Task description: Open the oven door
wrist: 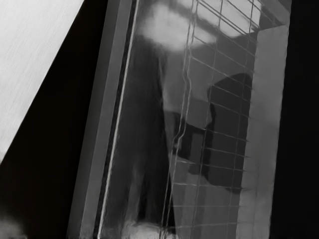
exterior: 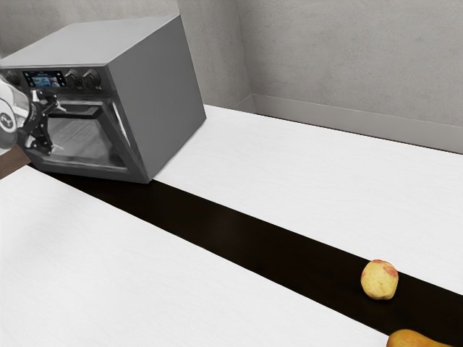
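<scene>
The grey oven (exterior: 158,94) stands at the exterior view's left, its control panel above a glass door (exterior: 83,141). A dark handle (exterior: 78,111) crosses the door's upper part. My gripper (exterior: 55,128) is in front of the door, at the handle's left end, its fingers apart one above the other. Whether it touches the handle I cannot tell. The door's far side is hidden behind the gripper and arm. In the wrist view the door glass (wrist: 144,114) is close, with rack wires and a dark reflection on it. I cannot tell whether the door is slightly ajar.
A white table (exterior: 304,181) with a black strip (exterior: 224,228) extends from the oven toward the exterior view's right. A yellow-red apple (exterior: 380,280) and an orange-brown fruit (exterior: 414,339) lie near its lower right. A grey wall is behind.
</scene>
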